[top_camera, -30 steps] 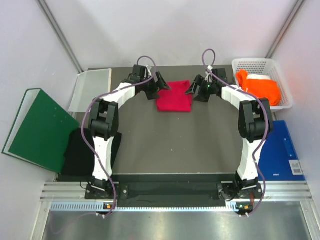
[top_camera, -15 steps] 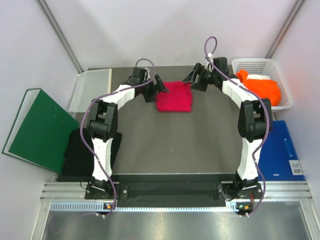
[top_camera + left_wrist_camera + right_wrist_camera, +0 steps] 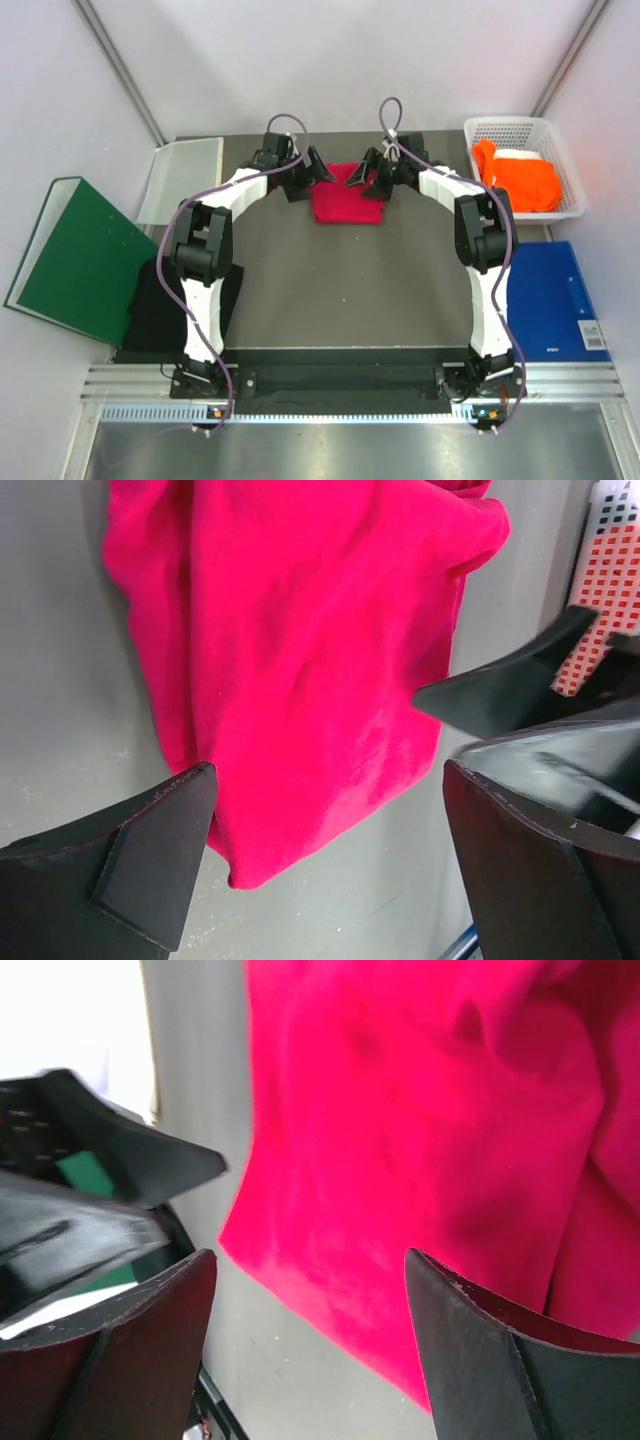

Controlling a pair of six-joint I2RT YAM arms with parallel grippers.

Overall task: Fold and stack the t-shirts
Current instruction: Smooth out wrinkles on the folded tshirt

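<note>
The crimson-pink t-shirt (image 3: 346,200) lies folded into a small rectangle at the far middle of the dark mat; it fills the left wrist view (image 3: 300,660) and the right wrist view (image 3: 420,1130). My left gripper (image 3: 322,172) is open and empty over the shirt's far left corner. My right gripper (image 3: 362,178) is open and empty over its far right part, close to the left one. The bright orange t-shirt (image 3: 518,176) lies bunched in the white basket (image 3: 560,140). The black t-shirt (image 3: 160,305) lies at the mat's left edge.
A dark green binder (image 3: 75,260) lies at the left, a clear sheet (image 3: 180,180) behind it. A blue board (image 3: 555,300) lies at the right. White walls close in the back and sides.
My right gripper has swung left from the shirt's right edge to over the pink shirt's far right part. My left gripper has stayed by the shirt's far left corner. The shirt has not moved.
</note>
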